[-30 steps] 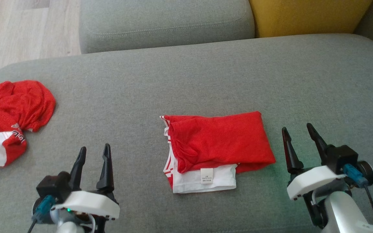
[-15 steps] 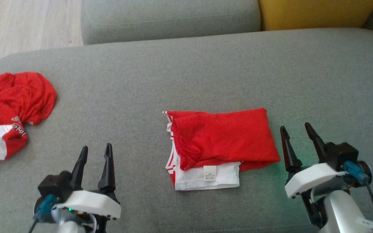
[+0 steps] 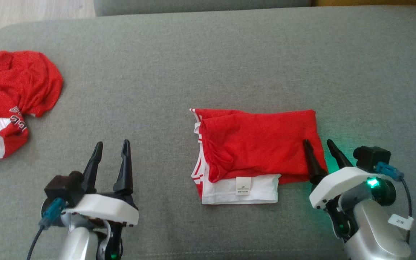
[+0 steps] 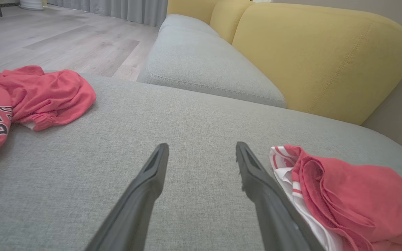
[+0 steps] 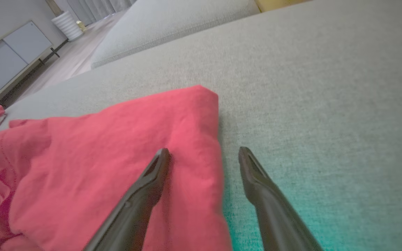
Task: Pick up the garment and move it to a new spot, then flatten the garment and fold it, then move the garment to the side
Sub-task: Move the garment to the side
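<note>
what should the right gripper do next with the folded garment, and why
Probably lower the right gripper and close it on the right edge of the folded garment. Its open fingers straddle that edge, one over the red cloth and the other over the bare cushion. The garment looks folded, so moving it to the side seems to be what is left.
</note>
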Available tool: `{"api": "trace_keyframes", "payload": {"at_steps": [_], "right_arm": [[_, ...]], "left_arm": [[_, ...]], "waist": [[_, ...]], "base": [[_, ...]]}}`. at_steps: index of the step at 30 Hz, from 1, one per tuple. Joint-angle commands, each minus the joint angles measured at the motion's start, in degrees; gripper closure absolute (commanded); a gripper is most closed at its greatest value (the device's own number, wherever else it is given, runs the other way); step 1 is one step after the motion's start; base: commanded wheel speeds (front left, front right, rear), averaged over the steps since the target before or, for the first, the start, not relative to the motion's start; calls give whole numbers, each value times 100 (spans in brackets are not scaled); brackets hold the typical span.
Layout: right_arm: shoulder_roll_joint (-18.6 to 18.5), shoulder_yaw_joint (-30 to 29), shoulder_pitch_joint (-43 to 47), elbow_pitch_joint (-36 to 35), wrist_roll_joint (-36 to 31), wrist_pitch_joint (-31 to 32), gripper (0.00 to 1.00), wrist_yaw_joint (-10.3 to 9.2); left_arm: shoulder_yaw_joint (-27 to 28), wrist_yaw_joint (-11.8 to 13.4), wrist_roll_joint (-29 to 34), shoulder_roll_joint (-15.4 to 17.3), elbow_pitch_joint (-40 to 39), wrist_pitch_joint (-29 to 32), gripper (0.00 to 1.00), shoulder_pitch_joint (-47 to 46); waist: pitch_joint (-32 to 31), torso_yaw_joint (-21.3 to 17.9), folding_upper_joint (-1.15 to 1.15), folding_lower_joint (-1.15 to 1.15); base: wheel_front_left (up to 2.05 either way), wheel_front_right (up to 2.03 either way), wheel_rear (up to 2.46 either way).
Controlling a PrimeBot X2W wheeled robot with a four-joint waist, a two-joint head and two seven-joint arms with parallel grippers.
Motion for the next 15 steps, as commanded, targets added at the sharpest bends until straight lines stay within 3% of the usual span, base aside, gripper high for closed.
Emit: {"api": "trace_keyframes", "payload": {"at_steps": [1, 6, 7, 8, 12, 15], "right_arm": [[15, 164, -211, -42, 40, -58, 0, 20], [15, 434, -476, 466, 205, -41, 0, 20], [15, 519, -530, 533, 142, -65, 61, 20], [15, 587, -589, 578, 25, -122, 100, 20], [-15, 654, -863, 556, -841, -450, 100, 20], [-249, 712, -1092, 368, -1391, -584, 100, 20]], "left_arm": [[161, -30, 17, 44, -158, -70, 0, -266], [199, -59, 40, 43, -131, -70, 0, -349], [212, -61, 43, 43, -127, -70, 0, -349], [226, -60, 45, 43, -124, -70, 0, -344], [249, -48, 40, 43, -121, -70, 0, -327], [249, -47, 31, 43, -144, -70, 0, -319]], "waist": [[75, 55, 0, 0], [167, 91, 0, 0], [169, 83, 0, 0], [167, 71, 0, 0], [123, -23, 0, 0], [93, -132, 0, 0]], "base": [[0, 0, 0], [0, 0, 0], [0, 0, 0], [0, 0, 0], [0, 0, 0], [0, 0, 0]]}}
